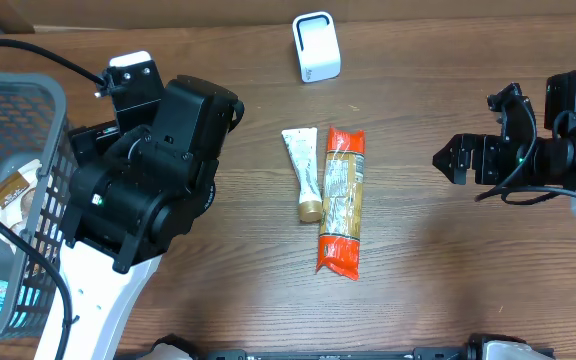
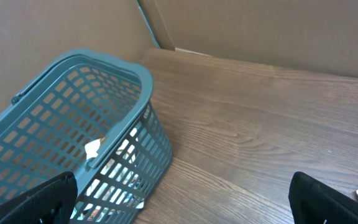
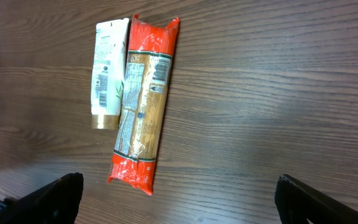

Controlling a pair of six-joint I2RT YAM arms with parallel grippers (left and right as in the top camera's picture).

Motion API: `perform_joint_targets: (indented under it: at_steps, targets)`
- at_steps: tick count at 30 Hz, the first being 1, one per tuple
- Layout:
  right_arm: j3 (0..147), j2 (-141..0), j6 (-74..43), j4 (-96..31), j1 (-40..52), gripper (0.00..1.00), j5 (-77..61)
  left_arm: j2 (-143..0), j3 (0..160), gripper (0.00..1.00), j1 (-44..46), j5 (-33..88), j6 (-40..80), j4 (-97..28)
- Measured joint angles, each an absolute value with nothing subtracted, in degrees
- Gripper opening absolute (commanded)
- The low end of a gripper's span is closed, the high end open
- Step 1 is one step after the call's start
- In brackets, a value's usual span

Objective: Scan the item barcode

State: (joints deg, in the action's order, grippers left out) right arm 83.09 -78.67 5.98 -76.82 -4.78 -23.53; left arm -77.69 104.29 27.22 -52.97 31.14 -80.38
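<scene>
Both arms are hanging back, and nothing is being held. The right gripper (image 3: 178,184) is standing wide open and empty. The left gripper (image 2: 182,186) is released just as wide, pointing past the teal plastic lattice basket (image 2: 73,118) just to its left.

The long orange-and-clear plastic packet of spaghetti (image 3: 143,102) is lying flat on the brown wooden counter (image 3: 278,93), out ahead of the right gripper and well apart from it. A white squeeze tube with a gold cap (image 3: 107,71) is lying alongside, touching the packet on the side farther from that gripper. The small white boxy scanner (image 1: 316,46), as I am reading it, is standing beyond those 2 items, off to one side of the right gripper's line.

I am judging the packet light and stiff along its length, but brittle inside under a hard pinch, with slick, crinkly film. The best hold looks like across the narrow width near the middle, clear of the printed barcode (image 3: 160,70) toward one end. The tube would be soft and squashy.
</scene>
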Motion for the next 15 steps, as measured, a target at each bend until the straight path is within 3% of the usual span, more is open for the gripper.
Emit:
perform_joint_targets:
  at_steps: [15]
  targets:
    - [83.09,-78.65,5.98,-76.88,-4.78,1.0,-23.51,-77.69,104.29,0.99,27.22,-52.97,31.14,-80.36]
